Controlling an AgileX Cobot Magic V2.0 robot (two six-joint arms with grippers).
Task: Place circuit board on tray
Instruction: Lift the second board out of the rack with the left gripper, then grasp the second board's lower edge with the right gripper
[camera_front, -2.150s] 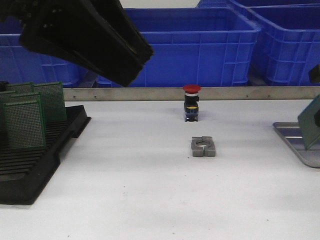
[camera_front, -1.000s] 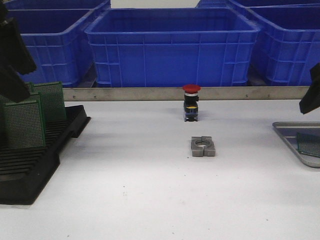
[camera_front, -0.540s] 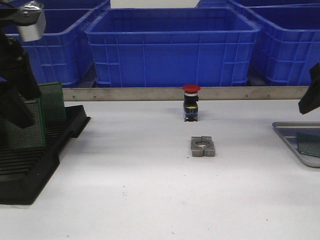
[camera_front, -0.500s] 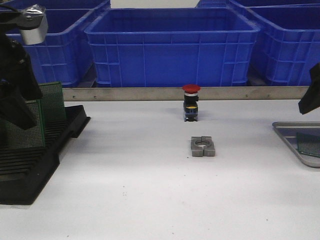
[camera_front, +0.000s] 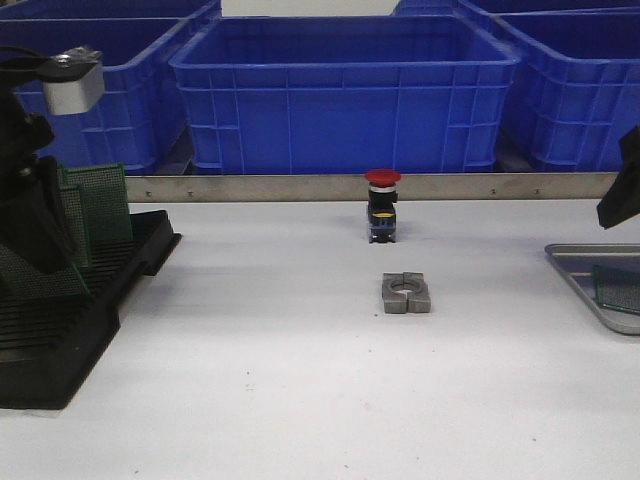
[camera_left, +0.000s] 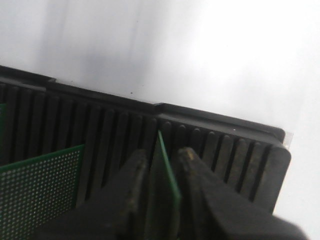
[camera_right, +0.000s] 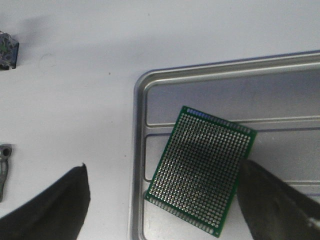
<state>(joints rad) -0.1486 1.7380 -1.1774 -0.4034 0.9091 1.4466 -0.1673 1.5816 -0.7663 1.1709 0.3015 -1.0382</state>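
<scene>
A black slotted rack (camera_front: 60, 340) at the left holds green circuit boards (camera_front: 100, 200) upright. My left gripper (camera_front: 35, 235) is down at the rack. In the left wrist view its jaws (camera_left: 161, 160) are closing on an edge-on circuit board (camera_left: 169, 182) standing in a rack slot (camera_left: 225, 150). The silver tray (camera_front: 585, 275) sits at the right table edge with one circuit board (camera_front: 618, 288) lying flat in it. My right gripper (camera_front: 620, 190) hangs above the tray, open and empty (camera_right: 164, 167), over that board (camera_right: 202, 167) and the tray rim (camera_right: 139, 150).
A red-capped push button (camera_front: 382, 205) stands mid-table at the back. A grey split metal block (camera_front: 406, 293) lies in front of it. A metal rail (camera_front: 250, 187) and blue bins (camera_front: 345, 90) close the far side. Another board (camera_left: 40, 195) stands in the rack beside my left jaws.
My left arm swung across and came down onto the rack, over a standing board. My right gripper let its board go into the tray and now holds still.
</scene>
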